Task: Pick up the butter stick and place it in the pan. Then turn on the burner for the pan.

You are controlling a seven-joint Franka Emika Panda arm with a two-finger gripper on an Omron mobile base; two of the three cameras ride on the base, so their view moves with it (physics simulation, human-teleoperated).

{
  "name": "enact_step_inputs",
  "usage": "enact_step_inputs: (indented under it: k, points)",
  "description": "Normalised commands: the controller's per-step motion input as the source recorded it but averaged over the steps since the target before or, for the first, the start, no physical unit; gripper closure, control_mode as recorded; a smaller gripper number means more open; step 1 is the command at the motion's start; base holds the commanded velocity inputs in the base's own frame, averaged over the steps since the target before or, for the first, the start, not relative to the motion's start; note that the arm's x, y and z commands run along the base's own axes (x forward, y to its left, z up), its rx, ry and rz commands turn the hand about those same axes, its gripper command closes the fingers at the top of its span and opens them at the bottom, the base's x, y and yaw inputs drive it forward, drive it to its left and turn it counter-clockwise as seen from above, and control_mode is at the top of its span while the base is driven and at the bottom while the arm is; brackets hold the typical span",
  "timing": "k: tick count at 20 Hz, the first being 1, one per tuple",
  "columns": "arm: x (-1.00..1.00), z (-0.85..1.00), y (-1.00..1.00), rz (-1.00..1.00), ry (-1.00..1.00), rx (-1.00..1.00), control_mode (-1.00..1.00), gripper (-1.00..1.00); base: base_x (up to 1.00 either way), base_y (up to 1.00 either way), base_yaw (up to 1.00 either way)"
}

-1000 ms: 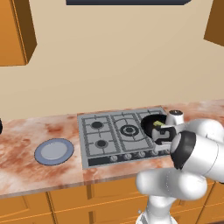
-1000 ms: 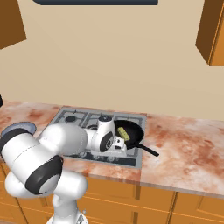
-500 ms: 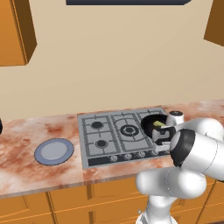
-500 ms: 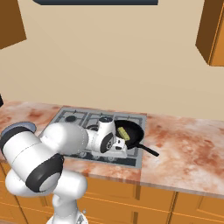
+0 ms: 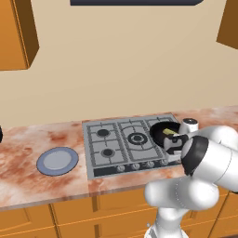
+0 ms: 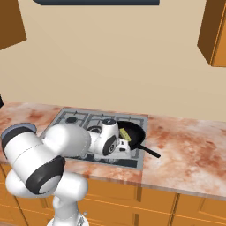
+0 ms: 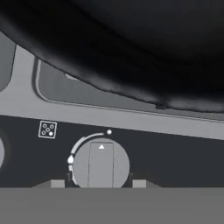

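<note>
My pincer (image 7: 98,183) sits at the front edge of the grey gas cooktop (image 5: 116,144), on the round grey burner knob (image 7: 100,165) at the right end of the dark control strip. The small pale-yellow butter stick (image 6: 125,133) lies in the round black frying pan (image 6: 133,132), just behind the pincer on the front right burner. Its long axis runs diagonally across the counter (image 6: 190,145). The pan's dark handle (image 6: 149,151) points toward the counter's front right. My fingertips (image 7: 57,183) are narrowed onto both sides of the knob; its pointer mark points toward the pan.
</note>
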Motion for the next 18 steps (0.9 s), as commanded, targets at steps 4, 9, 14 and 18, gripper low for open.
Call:
enact_step_inputs:
  k: [4, 9, 14, 18]
  points:
    - [-0.03, -0.22, 0.01, 0.14, 0.00, -0.02, -1.00, 1.00, 0.00, 0.00, 0.00]
    - [-0.06, -0.20, 0.00, 0.15, 0.00, -0.01, -1.00, 1.00, 0.00, 0.00, 0.00]
    - [-0.03, -0.14, 0.01, 0.15, -0.01, 0.00, -1.00, 1.00, 0.00, 0.00, 0.00]
    - [0.00, -0.16, 0.04, 0.15, -0.01, 0.00, -1.00, 1.00, 0.00, 0.00, 0.00]
